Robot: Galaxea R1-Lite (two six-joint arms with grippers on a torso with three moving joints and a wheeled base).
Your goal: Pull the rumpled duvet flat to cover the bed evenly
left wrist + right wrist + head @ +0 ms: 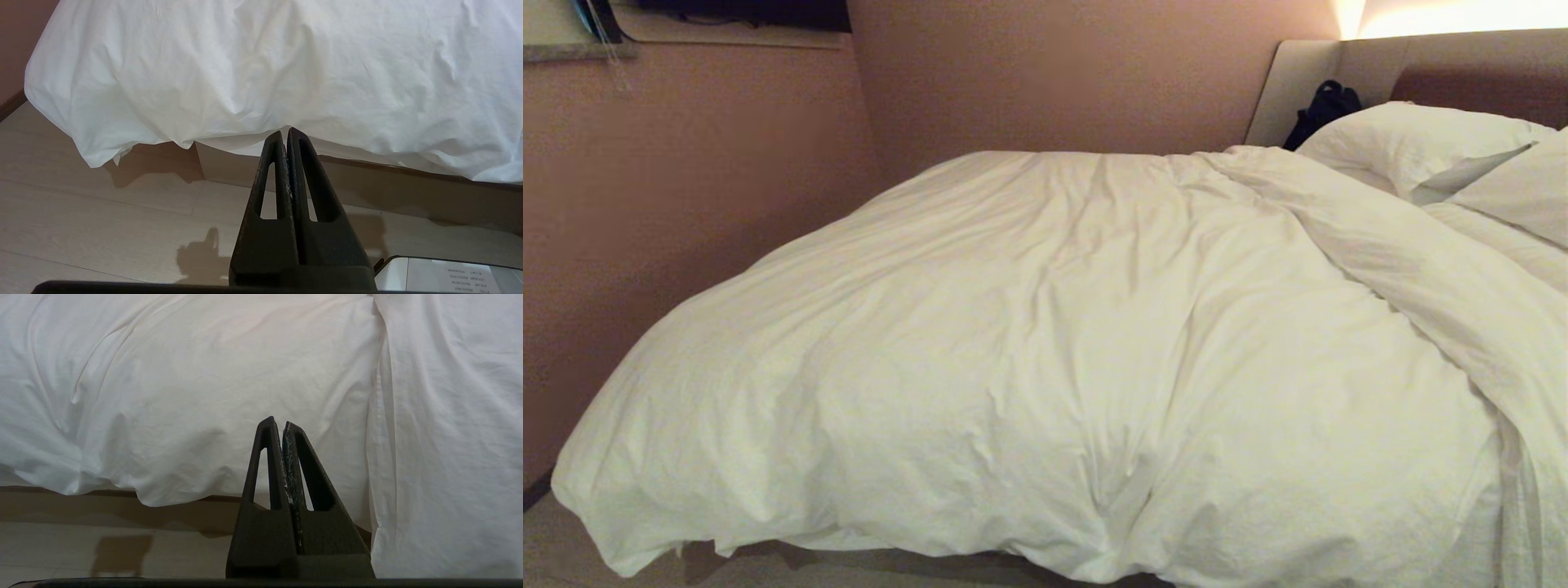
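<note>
Duvet (1029, 343): lay bunched on the bed (310, 171), overhanging the near edge, one ridge running toward the pillows (1413, 147); spreading judged not begun. Left claw (286, 134) and right claw (278, 424): closed, empty, short of the hem.

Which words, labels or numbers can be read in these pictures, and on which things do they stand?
Only one text shows: a few printed lines on a white sheet by the left gripper; too small and blurred to read.
Duvet, pillows, headboard, black bag: no text.
</note>
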